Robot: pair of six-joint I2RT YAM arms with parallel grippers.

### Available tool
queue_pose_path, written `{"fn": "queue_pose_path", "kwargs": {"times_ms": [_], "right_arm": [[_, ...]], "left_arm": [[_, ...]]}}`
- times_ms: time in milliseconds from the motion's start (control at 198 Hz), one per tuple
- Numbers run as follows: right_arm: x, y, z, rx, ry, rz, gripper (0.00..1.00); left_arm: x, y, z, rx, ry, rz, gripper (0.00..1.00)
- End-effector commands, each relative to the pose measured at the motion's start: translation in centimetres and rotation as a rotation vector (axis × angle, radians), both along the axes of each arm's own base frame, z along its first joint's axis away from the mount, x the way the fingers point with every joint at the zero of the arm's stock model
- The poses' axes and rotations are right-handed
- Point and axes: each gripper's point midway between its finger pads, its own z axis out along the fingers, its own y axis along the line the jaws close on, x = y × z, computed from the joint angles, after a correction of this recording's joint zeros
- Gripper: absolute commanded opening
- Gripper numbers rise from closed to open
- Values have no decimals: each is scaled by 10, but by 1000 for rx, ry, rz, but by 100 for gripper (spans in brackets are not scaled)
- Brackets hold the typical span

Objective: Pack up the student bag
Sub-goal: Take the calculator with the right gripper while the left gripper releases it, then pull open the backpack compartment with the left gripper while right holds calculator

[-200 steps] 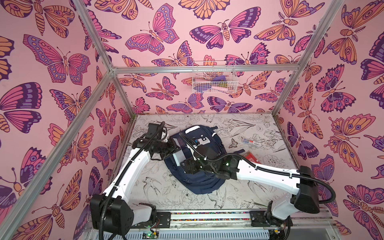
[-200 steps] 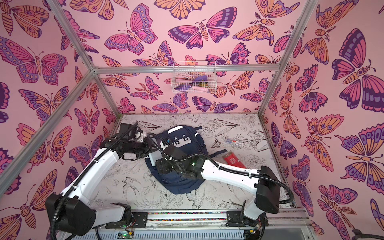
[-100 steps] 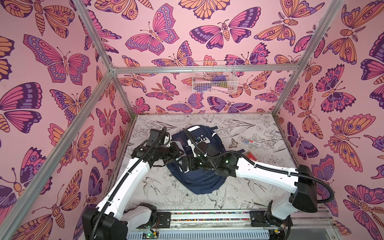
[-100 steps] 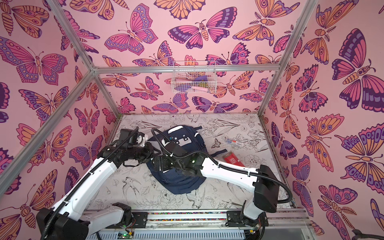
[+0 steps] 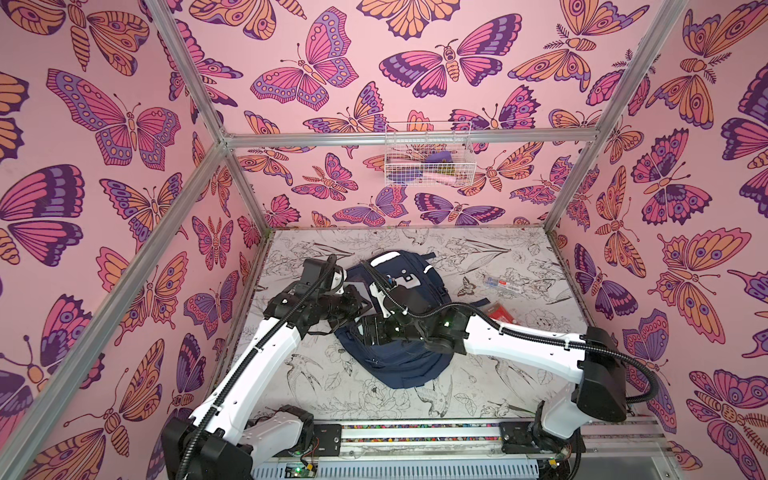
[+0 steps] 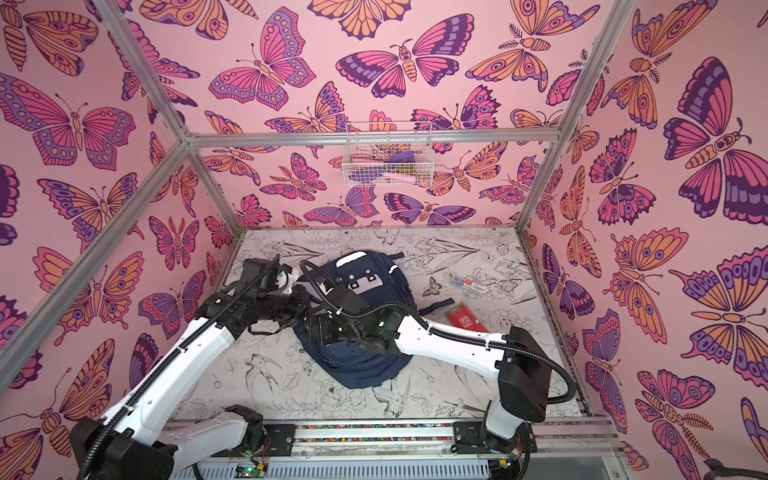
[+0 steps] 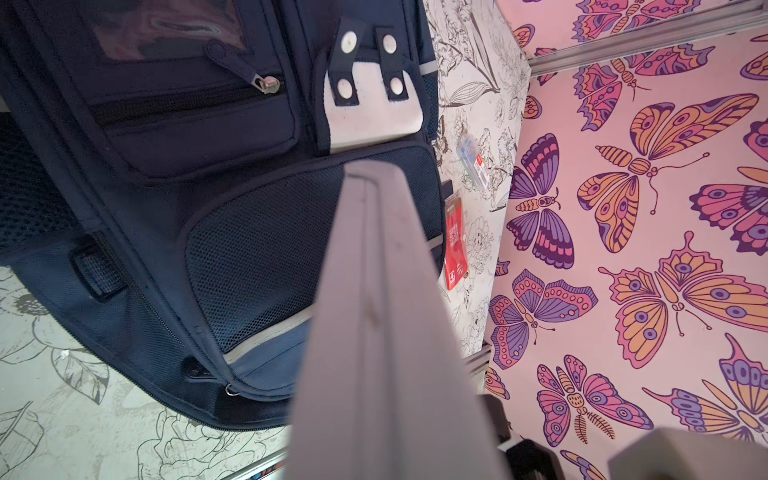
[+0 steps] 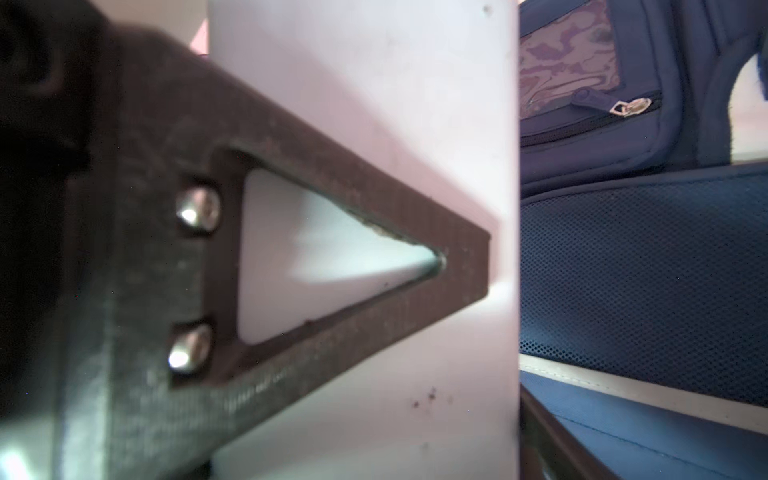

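Note:
The student bag, navy with a white patch, lies flat mid-table, front pockets up; it also fills the left wrist view. My left gripper hovers at the bag's left edge, shut on a flat white pad that juts edge-on over the bag. My right gripper reaches across the bag and sits just beside the left one. Its wrist view is filled by the pad with the left gripper's finger pressed on it. One right finger presses against the pad's edge.
A red packet and a clear pen box lie on the table right of the bag. A wire basket hangs on the back wall. Pink walls close in the left, back and right sides.
The left gripper has carried the pad rightward to the bag's edge. The right gripper has turned a little beside it.

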Motion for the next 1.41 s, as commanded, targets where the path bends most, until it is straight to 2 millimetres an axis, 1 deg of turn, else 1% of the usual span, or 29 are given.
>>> {"fn": "queue_pose_path", "kwargs": {"times_ms": [0,61,96,152,237,253,283,298,409,465,475,490,540,611,662,697,758,798,803,828,914,960,980,1061,1121,1197,1298,1348,1409], "right_arm": [[2,-6,-2,-14,5,-25,77],[2,-7,0,-11,0,-25,73],[2,-8,1,-11,-1,-26,72],[2,-9,2,-8,-5,-28,71],[2,-10,5,-5,-9,-27,68],[2,-11,6,-3,-11,-27,68],[1,-11,7,-2,-14,-27,68],[2,-11,7,-2,-14,-28,68],[4,-19,10,-19,-34,-46,67],[6,-25,5,-49,-42,-67,67],[8,-27,3,-56,-42,-72,67],[7,-32,14,-40,-55,-80,67],[11,-45,14,-56,-61,-116,67],[19,-72,7,-104,-57,-182,66],[24,-97,6,-136,-59,-244,67],[27,-113,3,-155,-56,-281,67],[30,-150,0,-184,-53,-361,67],[32,-169,0,-190,-51,-405,67],[31,-175,-1,-195,-49,-417,67],[31,-189,-2,-205,-43,-444,67],[29,-235,-6,-238,-26,-537,67],[27,-257,-11,-249,-9,-582,67],[26,-265,-11,-247,-3,-602,67],[19,-296,-18,-243,33,-670,67],[15,-312,-22,-233,56,-706,67],[10,-326,-26,-230,78,-737,67],[6,-335,-29,-228,89,-754,67],[5,-337,-31,-227,93,-757,67],[4,-337,-33,-229,98,-758,67]], "left_arm": [[0,2,8,-5,-41,12,20],[0,2,7,-1,-43,14,24],[0,2,7,0,-45,14,29],[0,2,8,0,-51,10,44],[0,3,11,4,-66,5,62],[1,3,12,5,-72,5,68],[1,3,13,7,-83,2,96],[1,3,14,9,-90,0,100],[6,8,32,40,-167,-6,100],[8,15,44,85,-214,2,100],[9,17,46,95,-225,4,100],[10,19,50,112,-237,9,100],[12,31,60,187,-283,20,100],[14,47,73,288,-341,38,100],[16,55,77,352,-375,36,100],[17,58,78,383,-389,24,100],[19,55,72,413,-396,-27,99],[21,49,61,423,-375,-72,98],[21,48,60,423,-371,-79,98],[22,43,52,429,-350,-110,96],[20,17,25,478,-312,-238,94],[17,-1,13,525,-313,-313,94],[18,-11,-2,555,-285,-357,94],[14,-44,-26,639,-278,-488,94],[12,-67,-41,682,-271,-568,95],[8,-94,-59,728,-269,-657,97],[4,-125,-77,792,-289,-768,96],[4,-135,-85,836,-300,-804,96],[8,-140,-92,896,-308,-815,94]]}}
